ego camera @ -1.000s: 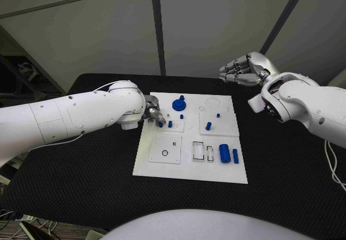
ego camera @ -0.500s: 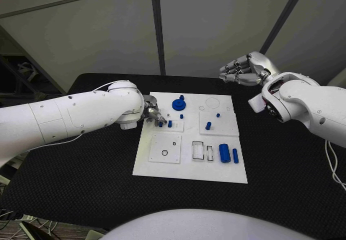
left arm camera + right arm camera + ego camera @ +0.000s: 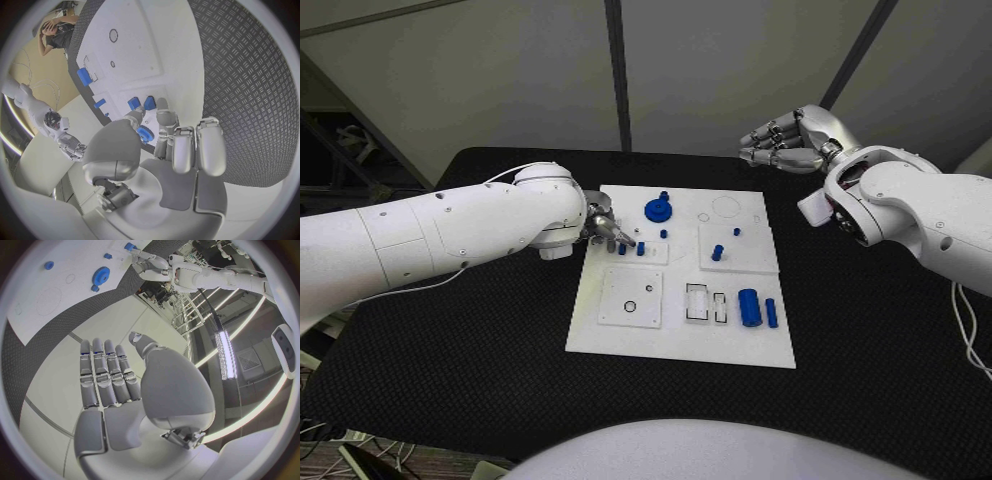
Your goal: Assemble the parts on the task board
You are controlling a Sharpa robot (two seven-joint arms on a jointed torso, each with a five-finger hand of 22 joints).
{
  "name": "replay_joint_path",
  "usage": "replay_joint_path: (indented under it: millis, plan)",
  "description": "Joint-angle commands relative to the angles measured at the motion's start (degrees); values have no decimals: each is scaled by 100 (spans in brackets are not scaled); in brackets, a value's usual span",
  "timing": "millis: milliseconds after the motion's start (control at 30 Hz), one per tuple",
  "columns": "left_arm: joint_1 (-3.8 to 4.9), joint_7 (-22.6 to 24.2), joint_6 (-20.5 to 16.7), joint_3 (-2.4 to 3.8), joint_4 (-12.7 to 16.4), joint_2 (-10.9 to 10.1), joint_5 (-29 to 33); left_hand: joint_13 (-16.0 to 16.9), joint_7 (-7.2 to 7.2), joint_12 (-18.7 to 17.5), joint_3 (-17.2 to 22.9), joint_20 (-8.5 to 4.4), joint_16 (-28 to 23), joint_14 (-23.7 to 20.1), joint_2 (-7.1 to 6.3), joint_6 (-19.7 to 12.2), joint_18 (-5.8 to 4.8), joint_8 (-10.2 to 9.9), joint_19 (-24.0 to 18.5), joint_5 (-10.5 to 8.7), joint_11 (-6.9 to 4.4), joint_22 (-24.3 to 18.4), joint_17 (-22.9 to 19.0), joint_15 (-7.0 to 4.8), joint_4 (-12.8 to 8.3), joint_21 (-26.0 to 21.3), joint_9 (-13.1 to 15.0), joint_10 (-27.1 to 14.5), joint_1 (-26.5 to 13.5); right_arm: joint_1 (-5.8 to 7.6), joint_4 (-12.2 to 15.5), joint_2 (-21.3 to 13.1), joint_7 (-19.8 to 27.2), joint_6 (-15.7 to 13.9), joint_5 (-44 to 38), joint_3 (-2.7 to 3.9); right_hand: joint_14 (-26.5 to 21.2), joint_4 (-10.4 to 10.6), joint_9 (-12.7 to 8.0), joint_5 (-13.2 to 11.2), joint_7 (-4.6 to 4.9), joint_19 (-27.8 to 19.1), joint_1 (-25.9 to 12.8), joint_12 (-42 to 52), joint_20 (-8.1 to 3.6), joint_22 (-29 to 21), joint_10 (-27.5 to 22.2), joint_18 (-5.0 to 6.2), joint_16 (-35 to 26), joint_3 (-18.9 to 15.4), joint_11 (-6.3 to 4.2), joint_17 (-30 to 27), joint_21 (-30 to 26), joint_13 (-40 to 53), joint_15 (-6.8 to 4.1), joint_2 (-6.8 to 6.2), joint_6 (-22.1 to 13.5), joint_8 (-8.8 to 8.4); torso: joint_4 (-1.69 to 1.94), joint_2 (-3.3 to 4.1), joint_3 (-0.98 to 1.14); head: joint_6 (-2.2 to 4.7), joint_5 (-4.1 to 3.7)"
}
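Observation:
The white task board [image 3: 682,345] lies mid-table. My left hand [image 3: 607,228] hovers low over its far-left corner region, fingertips just beside two short blue pegs [image 3: 620,248] [image 3: 640,248]. In the left wrist view the thumb [image 3: 134,122] and a fingertip [image 3: 164,116] stand apart next to those pegs [image 3: 133,103] [image 3: 149,102], with nothing gripped. A blue gear [image 3: 656,210] [image 3: 145,134] stands just behind the hand. My right hand [image 3: 783,140] is raised beyond the board's far right corner; its fingers [image 3: 103,372] hold nothing.
More blue parts stand on the board: a peg [image 3: 717,252], a thick cylinder [image 3: 749,306] and a thin one [image 3: 770,312] beside rectangular slots [image 3: 697,300]. A square plate with round holes [image 3: 632,298] is at the near left. The black table [image 3: 444,340] surrounds the board.

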Motion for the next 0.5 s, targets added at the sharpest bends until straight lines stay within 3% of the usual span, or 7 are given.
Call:
replay_joint_path:
  millis: [33, 233, 500]
  plan:
    - [-4, 144, -518, -4, -1, -25, 229, -78, 22, -65, -183, -42, 13, 557, 21, 5, -864, -45, 114, -17, 24, 398, 1405, -18, 68, -71, -13, -48, -6, 12, 11, 2, 18, 35, -13, 3, 14, -6, 7, 14, 23, 25, -20, 10, -5, -6, 2, 70, -21, -40, 14, -6, -35, -5, 7, 20, 2, -27, -2, 2, 0, -1, 2]
    - [-4, 345, -1044, 0, 22, -92, 407, -226, 39, -187, -406, -35, 9, 556, 108, -42, -839, -77, 70, 4, 37, 296, 1402, -10, 141, -170, -15, -148, 141, 11, 4, 2, 16, 35, -20, 3, 14, -1, 7, 13, 24, 30, -25, 12, -5, -11, 2, 70, -22, -47, 15, -6, -41, -5, 8, 21, 3, -27, -2, 2, -2, -3, -9]
    - [-5, 578, -1361, 5, 53, -152, 493, -588, 83, -479, -638, -17, 4, 554, 169, -144, -778, -139, -43, 11, 74, 35, 1399, 12, 143, -423, -29, -369, 424, 11, -6, 8, 15, 39, -36, 3, 14, -1, 7, 13, 23, 30, -24, 13, -5, -11, 2, 70, -22, -47, 15, -6, -41, -5, 8, 21, 3, -27, 0, -2, -4, -1, -13]
